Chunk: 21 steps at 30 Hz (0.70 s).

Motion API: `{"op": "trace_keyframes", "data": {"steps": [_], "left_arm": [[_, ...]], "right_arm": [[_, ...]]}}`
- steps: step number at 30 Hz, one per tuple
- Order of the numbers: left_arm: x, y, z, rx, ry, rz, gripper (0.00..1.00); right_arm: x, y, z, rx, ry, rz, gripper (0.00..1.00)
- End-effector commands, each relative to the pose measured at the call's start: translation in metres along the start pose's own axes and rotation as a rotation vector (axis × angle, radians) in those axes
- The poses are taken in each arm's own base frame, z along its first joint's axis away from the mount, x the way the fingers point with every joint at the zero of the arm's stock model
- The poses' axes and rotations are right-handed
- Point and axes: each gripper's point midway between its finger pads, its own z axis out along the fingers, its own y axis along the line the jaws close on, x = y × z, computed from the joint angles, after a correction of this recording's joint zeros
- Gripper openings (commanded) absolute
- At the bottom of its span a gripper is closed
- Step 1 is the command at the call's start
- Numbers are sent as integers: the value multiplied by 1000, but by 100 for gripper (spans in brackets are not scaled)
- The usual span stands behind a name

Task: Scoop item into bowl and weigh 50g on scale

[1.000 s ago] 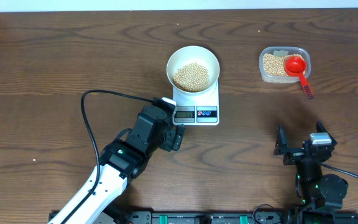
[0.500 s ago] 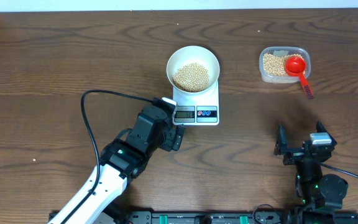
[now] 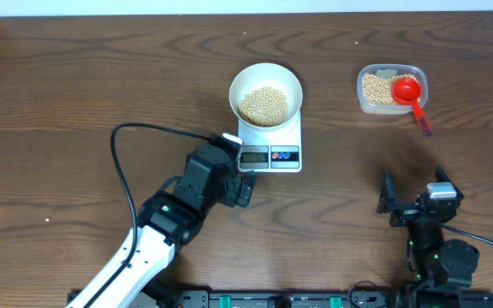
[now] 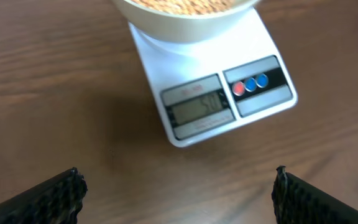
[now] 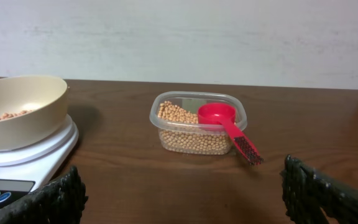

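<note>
The white bowl (image 3: 266, 92) stands on the white scale (image 3: 271, 147), with a pile of pale-tan beans (image 3: 266, 104) inside. In the left wrist view the scale (image 4: 213, 93) shows its lit display and its red and blue buttons, with the bowl (image 4: 185, 12) above it. My left gripper (image 3: 236, 180) sits just in front of the scale's left corner, open and empty (image 4: 178, 193). My right gripper (image 3: 411, 198) rests near the table's front right, open and empty (image 5: 182, 186). From the right wrist I see the bowl (image 5: 17, 112) on the scale (image 5: 23, 165).
A clear plastic tub (image 3: 390, 89) at the back right holds more beans and a red scoop (image 3: 411, 96) whose handle hangs over the rim; the tub (image 5: 199, 124) and scoop (image 5: 225, 124) also show ahead of the right gripper. A black cable (image 3: 135, 145) loops left of the left arm.
</note>
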Motion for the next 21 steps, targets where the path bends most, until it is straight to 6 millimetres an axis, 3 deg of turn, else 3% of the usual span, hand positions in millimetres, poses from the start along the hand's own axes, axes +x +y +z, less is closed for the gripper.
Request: {"op": "trace_keyframes", "data": {"steps": [1,6,9,12,17,21], "left_arm": [[-12,27,-4,-94,-50,-39,98],[-34,63,-29,-131,-199,-145,98],[-36,81,-46,-104,-303,-207,98],[-28,96,-62,-97,-393,-235,98],[-11,104,-84,-146,-543,-106,98],[11,110,-85,-213,-597,-58,98]], "right_arm": [[1,-1,0,7,0,-6,99],[1,-1,0,7,0,-6,99],[1,-1,0,7,0,-6,99],[1,-1,0,7,0,-6,99],[1,-1,0,7,1,-6,99],[1,-1,0,7,0,-6,99]]}}
